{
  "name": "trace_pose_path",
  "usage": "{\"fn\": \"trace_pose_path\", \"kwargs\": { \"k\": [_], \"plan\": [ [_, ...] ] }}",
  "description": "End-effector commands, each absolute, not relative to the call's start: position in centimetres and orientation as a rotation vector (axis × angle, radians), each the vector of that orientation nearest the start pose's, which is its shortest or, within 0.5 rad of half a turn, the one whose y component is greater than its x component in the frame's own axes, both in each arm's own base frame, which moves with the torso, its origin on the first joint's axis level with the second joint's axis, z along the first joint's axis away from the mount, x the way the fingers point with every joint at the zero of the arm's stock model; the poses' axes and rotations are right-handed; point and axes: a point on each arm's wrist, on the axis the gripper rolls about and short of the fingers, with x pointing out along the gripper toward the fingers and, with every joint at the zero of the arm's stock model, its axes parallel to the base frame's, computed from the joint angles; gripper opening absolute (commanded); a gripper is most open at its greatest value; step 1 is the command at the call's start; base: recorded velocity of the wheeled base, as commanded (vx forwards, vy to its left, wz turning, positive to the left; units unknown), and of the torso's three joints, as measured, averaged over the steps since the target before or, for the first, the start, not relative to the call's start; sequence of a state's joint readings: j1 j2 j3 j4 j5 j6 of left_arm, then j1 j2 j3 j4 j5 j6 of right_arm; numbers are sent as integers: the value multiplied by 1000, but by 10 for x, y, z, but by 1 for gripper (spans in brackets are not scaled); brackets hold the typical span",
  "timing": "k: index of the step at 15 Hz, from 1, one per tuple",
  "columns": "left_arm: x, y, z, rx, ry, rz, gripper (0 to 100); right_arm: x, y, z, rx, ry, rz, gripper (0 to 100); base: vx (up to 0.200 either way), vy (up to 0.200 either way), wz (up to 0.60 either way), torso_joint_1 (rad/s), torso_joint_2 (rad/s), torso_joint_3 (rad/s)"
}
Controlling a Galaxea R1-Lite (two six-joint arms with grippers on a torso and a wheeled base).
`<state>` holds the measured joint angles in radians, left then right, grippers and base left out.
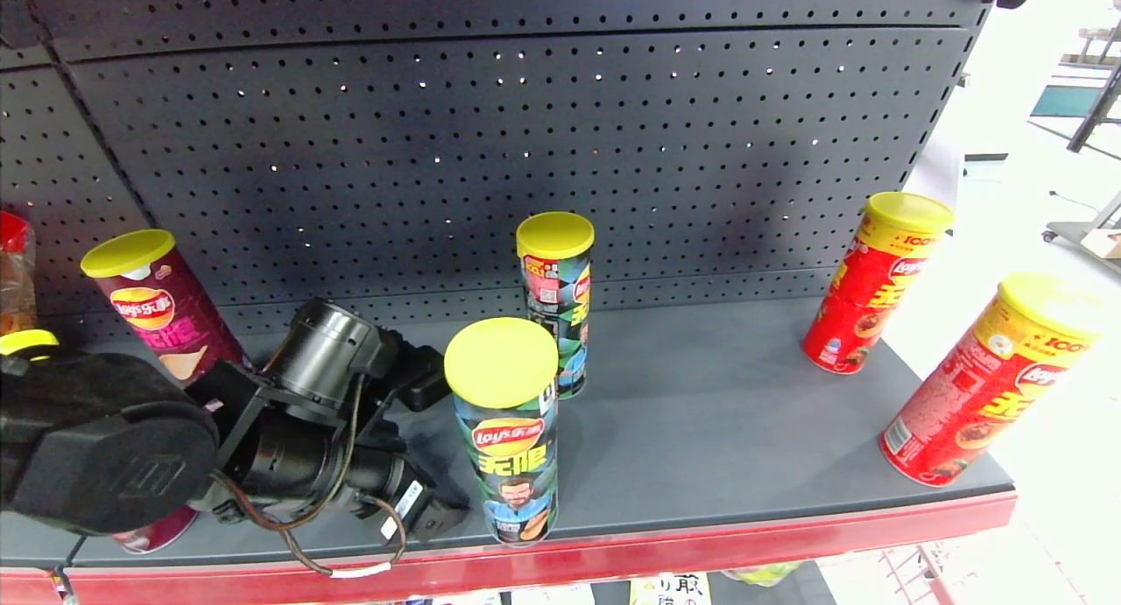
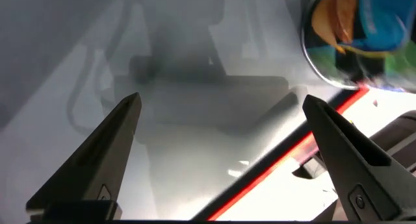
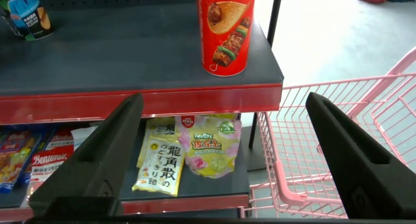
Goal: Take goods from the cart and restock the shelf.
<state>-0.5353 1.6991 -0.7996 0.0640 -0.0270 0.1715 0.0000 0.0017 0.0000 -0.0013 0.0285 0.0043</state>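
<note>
Left claw (image 2: 221,99): open, empty; upright can (image 2: 364,36) just beside it on shelf (image 2: 195,139). Right claw (image 3: 224,97): open, empty, judged the nearer one to the cart (image 3: 364,130), low beside it.

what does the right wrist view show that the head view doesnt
Right wrist view: the open right hand, the pink cart beside the shelving, and snack bags on the lower shelf. Head view: the pegboard back panel, the purple can, the rear red can and the left arm over the shelf. Both: the front red can near the red shelf edge, and a green can, though I cannot tell which of the head view's two it is.
</note>
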Motion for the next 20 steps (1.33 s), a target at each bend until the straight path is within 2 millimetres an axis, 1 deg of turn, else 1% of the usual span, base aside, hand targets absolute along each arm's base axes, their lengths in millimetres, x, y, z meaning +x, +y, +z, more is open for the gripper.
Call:
{"fn": "trace_pose_path", "kwargs": {
  "k": [1, 15, 20],
  "plan": [
    [231, -138, 122, 400, 903, -600, 100, -23, 1, 76, 5, 0, 29, 100, 0, 0, 0, 0, 0, 0],
    [245, -159, 120, 415, 889, -635, 100, -23, 1, 76, 5, 0, 29, 100, 0, 0, 0, 0, 0, 0],
    [249, -163, 121, 415, 882, -637, 100, -23, 1, 76, 5, 0, 29, 100, 0, 0, 0, 0, 0, 0]
  ]
}}
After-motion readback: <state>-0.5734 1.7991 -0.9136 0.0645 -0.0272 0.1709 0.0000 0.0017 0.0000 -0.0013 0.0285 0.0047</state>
